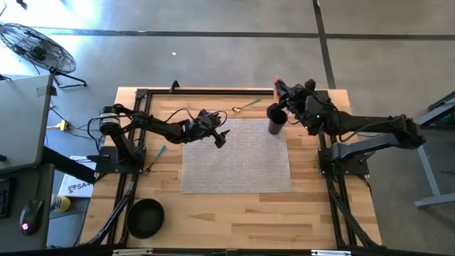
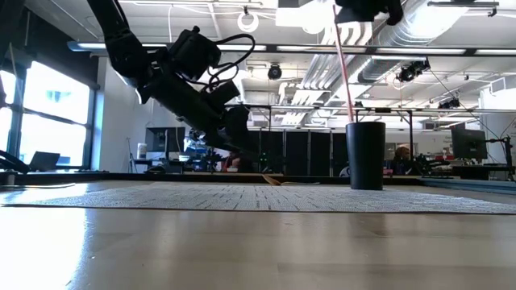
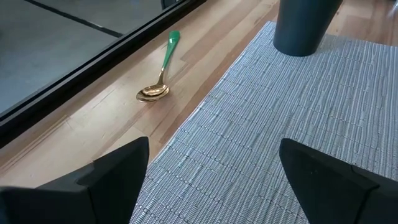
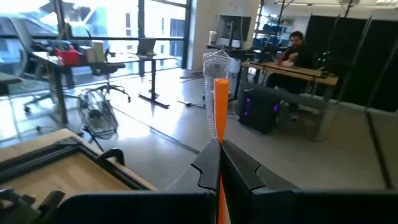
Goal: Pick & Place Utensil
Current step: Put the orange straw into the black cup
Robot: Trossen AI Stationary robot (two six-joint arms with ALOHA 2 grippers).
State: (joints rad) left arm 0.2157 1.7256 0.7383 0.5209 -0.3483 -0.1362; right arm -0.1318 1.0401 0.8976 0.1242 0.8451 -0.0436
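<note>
My right gripper [image 1: 282, 93] is at the table's far right, above a dark cup [image 1: 276, 122] that stands on its base on the grey mat's [image 1: 238, 167] far edge. It is shut on a thin orange-handled utensil [image 2: 343, 64] that stands upright. The utensil's handle end [image 4: 216, 62] is above the fingers. Its lower end [image 2: 352, 121] reaches the cup's rim [image 2: 365, 124]. My left gripper [image 3: 211, 186] hovers open over the mat's far left part. A gold spoon with a green handle [image 3: 160, 74] lies flat on the wood beyond the mat. My right gripper pinches the orange handle [image 4: 217, 124] between its two fingers [image 4: 239, 167], part-way along it. The fingers come in about level and lie across the handle. The utensil is upright, handle end up, with its lower length hanging to the cup's mouth; whether the tip is inside cannot be told.
A teal-handled utensil [image 1: 158, 156] lies on the wood left of the mat. A black bowl [image 1: 146, 217] sits at the near left corner. A dark frame rail [image 1: 206, 91] runs along the far edge. The mat's middle and near part are bare.
</note>
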